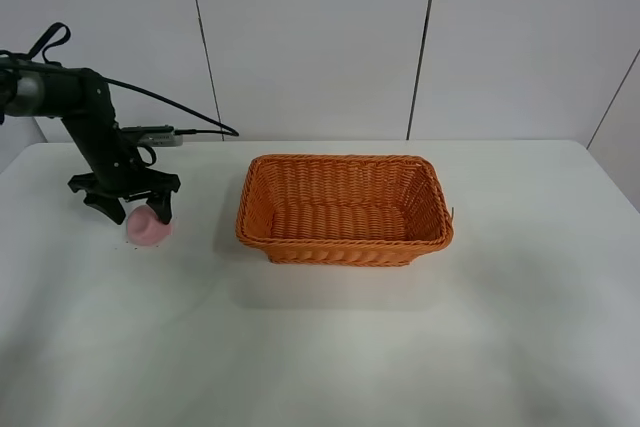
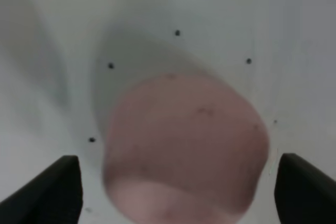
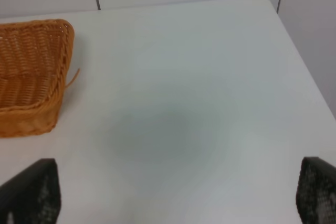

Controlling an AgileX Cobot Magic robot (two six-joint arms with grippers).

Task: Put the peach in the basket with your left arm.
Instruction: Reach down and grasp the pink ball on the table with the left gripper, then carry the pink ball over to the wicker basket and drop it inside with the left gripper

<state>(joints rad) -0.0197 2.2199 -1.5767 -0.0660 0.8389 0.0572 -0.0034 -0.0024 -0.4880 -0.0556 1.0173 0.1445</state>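
White tabletop (image 1: 330,347) under pale wall panels (image 1: 310,37) fills the high view, where we find the basket (image 1: 345,243) sitting near the middle with its long side toward the camera. Only its own woven floor shows inside it. At about nine o'clock from the basket, well apart from it, the peach (image 1: 147,230) rests on the table near the table's left side. The left arm (image 1: 85,117) reaches down over the fruit from roughly eleven o'clock, its black cables (image 1: 170,102) trailing toward the wall. The left gripper (image 1: 138,215) straddles the peach with its jaws spread. From the left wrist camera we see the pink fruit (image 2: 184,145) between the two dark fingers (image 2: 52,190), a sliver of white table showing on either side, so nothing is clamped. The picture there is soft, and we cannot tell whether either finger brushes the skin. From the right wrist camera we see the right gripper (image 3: 173,198) hanging released, its fingertips (image 3: 31,192) set far apart over bare table, with one end of the basket (image 3: 31,72) off to one side.
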